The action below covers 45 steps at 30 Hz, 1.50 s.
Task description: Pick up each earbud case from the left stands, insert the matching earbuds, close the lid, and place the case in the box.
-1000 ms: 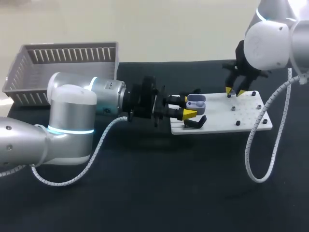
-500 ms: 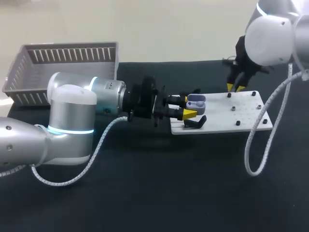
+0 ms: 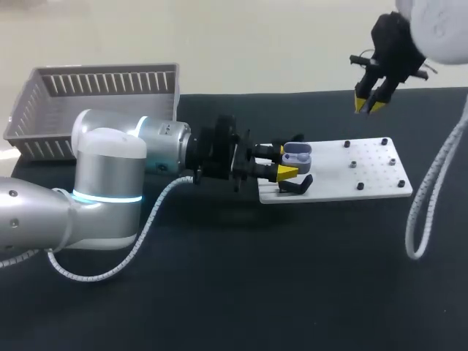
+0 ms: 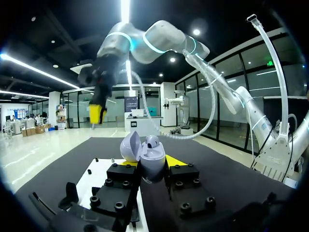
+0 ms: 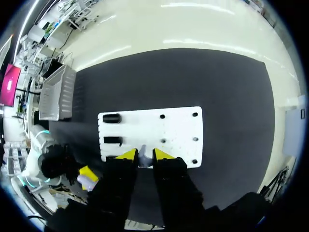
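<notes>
A pale lavender earbud case (image 3: 297, 154) with its lid up sits between the fingers of my left gripper (image 3: 284, 161), which is shut on it over the near-left end of the white board (image 3: 365, 172). In the left wrist view the case (image 4: 153, 166) shows one earbud (image 4: 152, 141) seated beside the raised lid (image 4: 129, 147). My right gripper (image 3: 371, 104) hangs high above the board's far edge. In its own view the yellow tips (image 5: 145, 154) pinch a small pale earbud (image 5: 143, 159) over the board (image 5: 178, 130).
A grey slatted basket (image 3: 102, 72) stands at the table's far left. A black stand (image 3: 296, 186) lies on the board's left end, and two black stands (image 5: 111, 117) show from the right wrist. Small black pegs dot the board's right half.
My right gripper closed at a peg on the board's far edge, then rose up and to the right with the earbud. The left arm and the case have stayed put.
</notes>
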### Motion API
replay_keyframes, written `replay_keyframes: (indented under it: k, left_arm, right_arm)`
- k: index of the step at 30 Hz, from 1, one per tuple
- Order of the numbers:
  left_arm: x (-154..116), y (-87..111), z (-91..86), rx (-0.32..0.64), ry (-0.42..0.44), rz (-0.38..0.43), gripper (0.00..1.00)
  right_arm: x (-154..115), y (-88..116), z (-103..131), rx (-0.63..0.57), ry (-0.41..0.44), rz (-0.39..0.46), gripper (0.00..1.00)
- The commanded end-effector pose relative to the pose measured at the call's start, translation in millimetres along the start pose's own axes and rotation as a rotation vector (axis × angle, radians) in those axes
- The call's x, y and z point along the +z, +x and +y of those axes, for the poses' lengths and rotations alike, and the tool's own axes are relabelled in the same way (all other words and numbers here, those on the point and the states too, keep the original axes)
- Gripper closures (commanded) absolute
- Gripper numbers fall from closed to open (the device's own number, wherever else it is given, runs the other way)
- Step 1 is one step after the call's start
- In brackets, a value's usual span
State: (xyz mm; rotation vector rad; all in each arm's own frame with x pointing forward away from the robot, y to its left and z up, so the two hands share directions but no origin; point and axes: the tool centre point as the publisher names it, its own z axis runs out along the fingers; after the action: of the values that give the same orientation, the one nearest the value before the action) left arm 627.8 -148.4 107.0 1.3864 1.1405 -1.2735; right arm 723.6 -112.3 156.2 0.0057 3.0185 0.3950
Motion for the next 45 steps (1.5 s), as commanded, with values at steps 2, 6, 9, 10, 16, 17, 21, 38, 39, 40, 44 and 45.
replay_keyframes:
  k: [2, 6, 9, 10, 16, 17, 21, 38, 39, 40, 44, 45]
  left_arm:
    - [0, 0.6, -0.9, 0.002, -0.004, -0.002, 1.0]
    - [0, 0.6, -0.9, 0.002, -0.004, -0.002, 1.0]
    - [0, 0.6, -0.9, 0.002, -0.004, -0.002, 1.0]
    - [0, 0.6, -0.9, 0.002, -0.004, -0.002, 1.0]
    - [0, 0.6, -0.9, 0.002, -0.004, -0.002, 1.0]
    - [0, 0.6, -0.9, 0.002, -0.004, -0.002, 1.0]
    - [0, 0.6, -0.9, 0.002, -0.004, -0.002, 1.0]
    - [0, 0.6, -0.9, 0.002, -0.004, -0.002, 1.0]
    - [0, 0.6, -0.9, 0.002, -0.004, -0.002, 1.0]
    - [0, 0.6, -0.9, 0.002, -0.004, -0.002, 1.0]
    - [0, 0.6, -0.9, 0.002, -0.004, -0.002, 1.0]
    - [0, 0.6, -0.9, 0.002, -0.004, -0.002, 1.0]
  right_arm:
    - [-30, 40, 29, -0.077, 0.037, -0.026, 1.0]
    - [-31, 54, 49, -0.143, 0.067, -0.013, 1.0]
    - [-30, 62, 60, -0.167, 0.089, -0.001, 1.0]
    - [-30, 62, 60, -0.167, 0.089, -0.001, 1.0]
    - [-30, 62, 60, -0.167, 0.089, -0.001, 1.0]
    - [-30, 62, 60, -0.167, 0.089, -0.001, 1.0]
    - [-30, 62, 60, -0.167, 0.089, -0.001, 1.0]
    - [-35, 101, 119, -0.302, 0.131, 0.067, 1.0]
    - [-32, 103, 121, -0.31, 0.135, 0.073, 1.0]
    - [-29, 106, 122, -0.314, 0.137, 0.077, 1.0]
    - [-22, 112, 129, -0.331, 0.136, 0.089, 1.0]
    - [-21, 114, 130, -0.335, 0.138, 0.088, 1.0]
